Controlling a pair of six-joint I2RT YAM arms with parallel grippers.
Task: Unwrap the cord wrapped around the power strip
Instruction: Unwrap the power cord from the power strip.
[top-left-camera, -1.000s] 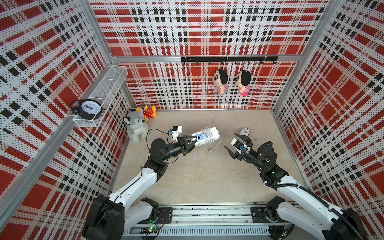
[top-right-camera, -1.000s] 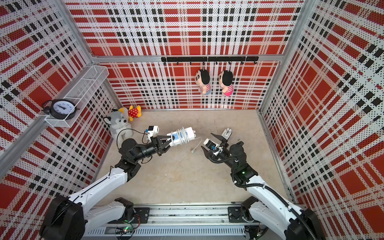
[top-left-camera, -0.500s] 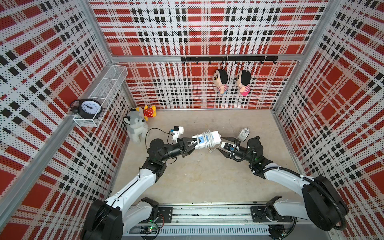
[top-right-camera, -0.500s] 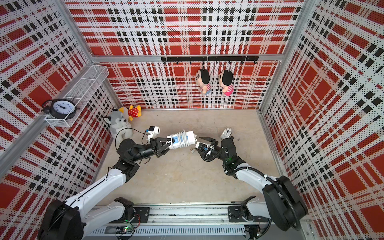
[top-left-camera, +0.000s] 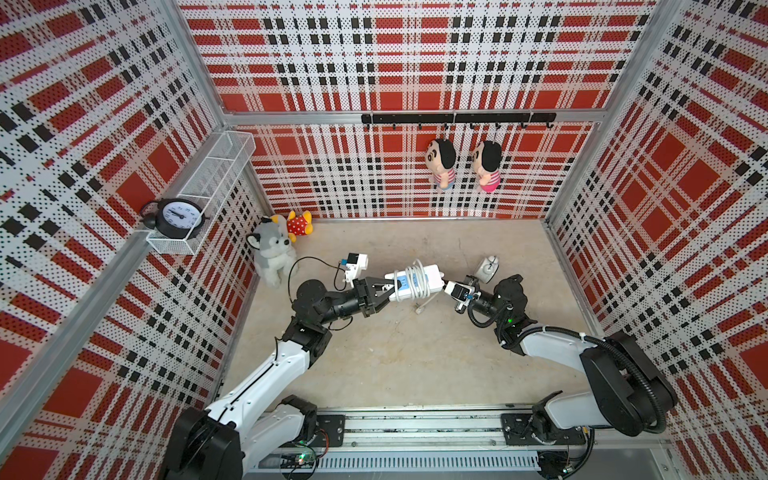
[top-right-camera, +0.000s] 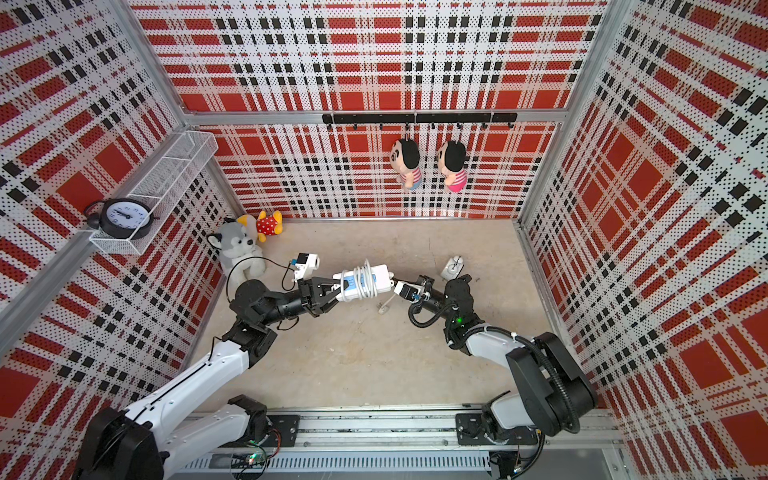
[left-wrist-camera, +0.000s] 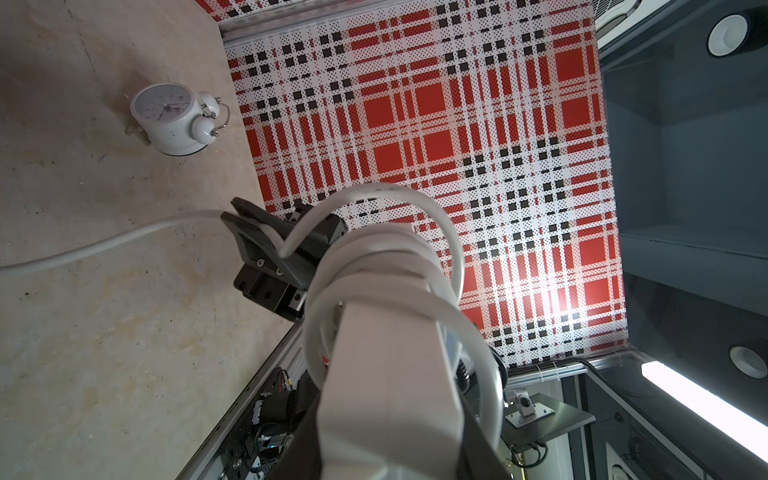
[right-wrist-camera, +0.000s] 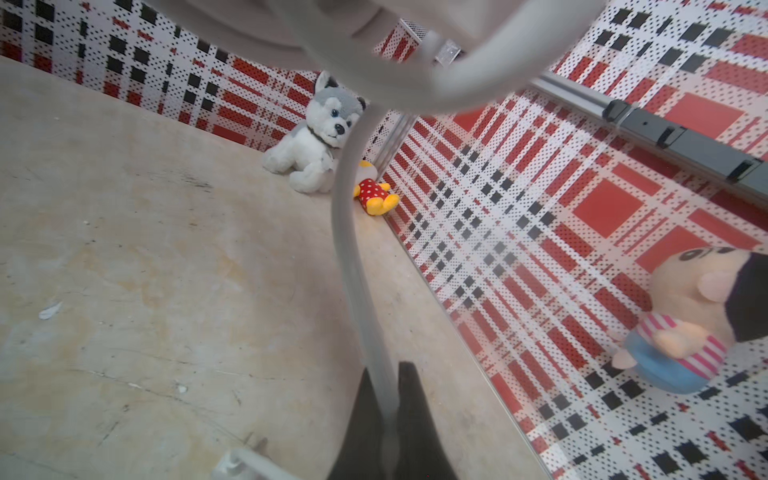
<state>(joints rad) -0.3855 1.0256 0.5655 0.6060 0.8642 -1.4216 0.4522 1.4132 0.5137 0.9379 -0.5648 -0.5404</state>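
The white power strip with blue socket panels hangs level above the floor in both top views. My left gripper is shut on its left end. The white cord is coiled several times around the strip's middle, and its plug dangles below. My right gripper sits at the strip's right end, shut on a loose stretch of cord. In the right wrist view the cord runs down between the black fingers. The left wrist view shows the strip under the coils.
A small white alarm clock stands on the floor just behind the right gripper. A husky plush and a yellow-red plush sit in the back left corner. Two dolls hang on the back wall. A black clock rests in a wall basket.
My right gripper has swung left up to the strip's right end and closed on the cord. The left gripper has kept the strip almost still.
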